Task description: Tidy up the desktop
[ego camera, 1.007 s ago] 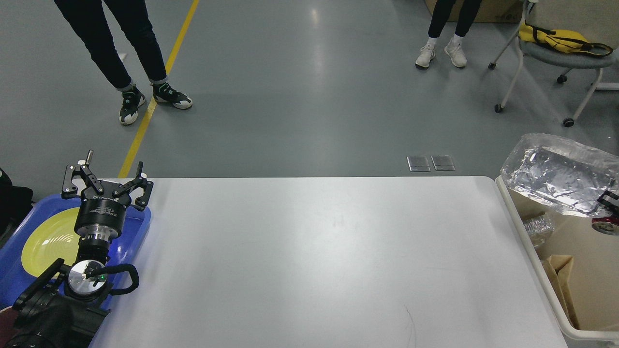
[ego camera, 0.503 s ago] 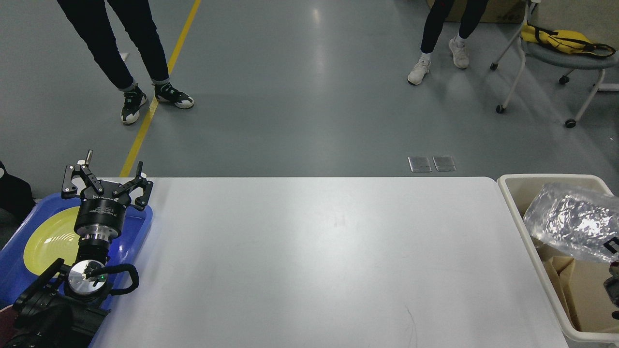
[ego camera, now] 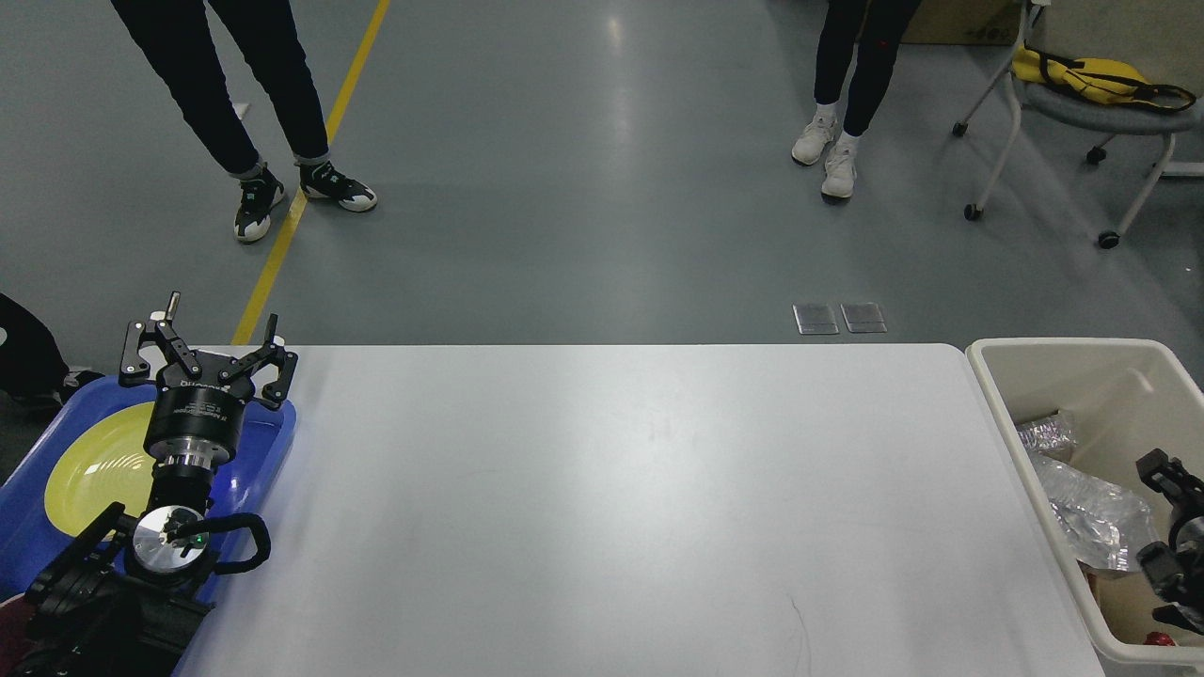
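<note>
Left gripper [ego camera: 209, 355] spread wide, gripping nothing, above blue tray [ego camera: 28, 489]; right gripper [ego camera: 1166, 480] over beige bin [ego camera: 1044, 376], grip unclear.

White desktop [ego camera: 621, 508] between them, bare of items. Risk: clipping the bin wall or snagging crinkled plastic [ego camera: 1091, 517] on withdrawal.

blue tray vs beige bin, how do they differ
The blue tray is shallow, left of the desktop, holding a yellow plate. The beige bin is deep, on the right, holding crumpled clear plastic. Both are plastic containers beside the desktop, not on it.
</note>
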Robot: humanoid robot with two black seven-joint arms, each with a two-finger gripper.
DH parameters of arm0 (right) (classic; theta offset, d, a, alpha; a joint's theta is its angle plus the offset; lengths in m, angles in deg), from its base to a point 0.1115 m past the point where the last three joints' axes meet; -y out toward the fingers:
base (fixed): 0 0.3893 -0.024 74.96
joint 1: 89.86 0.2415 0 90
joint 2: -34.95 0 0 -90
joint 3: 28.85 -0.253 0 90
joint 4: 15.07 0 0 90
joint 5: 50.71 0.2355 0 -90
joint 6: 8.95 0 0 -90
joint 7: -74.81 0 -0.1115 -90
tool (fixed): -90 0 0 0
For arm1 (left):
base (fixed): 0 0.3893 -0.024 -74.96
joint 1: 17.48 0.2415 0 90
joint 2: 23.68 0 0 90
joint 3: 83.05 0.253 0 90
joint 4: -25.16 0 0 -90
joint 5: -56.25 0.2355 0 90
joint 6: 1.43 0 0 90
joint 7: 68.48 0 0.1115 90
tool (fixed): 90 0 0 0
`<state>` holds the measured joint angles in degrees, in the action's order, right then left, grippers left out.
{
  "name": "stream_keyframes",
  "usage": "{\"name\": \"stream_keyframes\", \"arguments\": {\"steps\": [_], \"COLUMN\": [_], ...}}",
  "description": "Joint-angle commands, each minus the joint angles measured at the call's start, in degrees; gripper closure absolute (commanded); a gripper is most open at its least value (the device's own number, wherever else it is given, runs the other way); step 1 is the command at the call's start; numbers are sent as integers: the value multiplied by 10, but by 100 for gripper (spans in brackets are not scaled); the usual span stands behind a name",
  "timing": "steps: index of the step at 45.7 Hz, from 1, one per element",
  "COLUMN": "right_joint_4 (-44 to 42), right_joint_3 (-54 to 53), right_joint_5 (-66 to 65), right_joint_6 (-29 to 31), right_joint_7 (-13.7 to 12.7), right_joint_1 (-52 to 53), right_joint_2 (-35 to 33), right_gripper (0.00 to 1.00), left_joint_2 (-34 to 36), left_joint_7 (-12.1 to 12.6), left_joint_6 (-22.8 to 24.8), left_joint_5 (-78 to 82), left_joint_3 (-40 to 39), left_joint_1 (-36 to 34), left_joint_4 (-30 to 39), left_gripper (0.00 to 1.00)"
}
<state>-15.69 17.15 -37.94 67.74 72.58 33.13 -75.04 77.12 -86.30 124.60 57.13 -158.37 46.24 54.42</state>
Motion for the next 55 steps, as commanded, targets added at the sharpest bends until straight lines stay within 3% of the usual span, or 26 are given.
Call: {"name": "stream_keyframes", "arguments": {"steps": [1,5,10,17,21,27,29,30,35,44,55], "right_joint_4": [-2,4,4,25,76,263,355,450,672,981,1001], "right_joint_3": [2,3,14,89,127,152,153,150,148,149,147], "right_joint_5": [-1,-5,-7,-12,-13,-25,-42,-68,-166,-294,-284], "right_joint_6": [-9,13,85,224,261,270,270,270,271,272,297], "right_joint_7": [0,2,13,55,64,65,65,65,65,65,68], "right_joint_1": [34,75,137,267,344,481,534,584,703,832,851], "right_joint_2": [21,21,20,14,16,13,4,-16,-61,-110,-112], "right_gripper": [0,0,0,0,0,0,0,0,0,0,0], "left_joint_2": [-1,-1,0,0,0,0,0,0,0,0,0], "left_joint_7": [1,0,1,1,1,1,1,1,1,1,1], "left_joint_6": [0,0,0,0,0,0,0,0,0,0,0], "left_joint_5": [0,0,0,0,0,0,0,0,0,0,0], "left_joint_3": [0,0,0,0,0,0,0,0,0,0,0], "left_joint_1": [0,0,0,0,0,1,0,0,0,0,0], "left_joint_4": [0,0,0,0,0,0,0,0,0,0,0], "left_gripper": [3,3,3,3,3,3,3,3,3,3,3]}}
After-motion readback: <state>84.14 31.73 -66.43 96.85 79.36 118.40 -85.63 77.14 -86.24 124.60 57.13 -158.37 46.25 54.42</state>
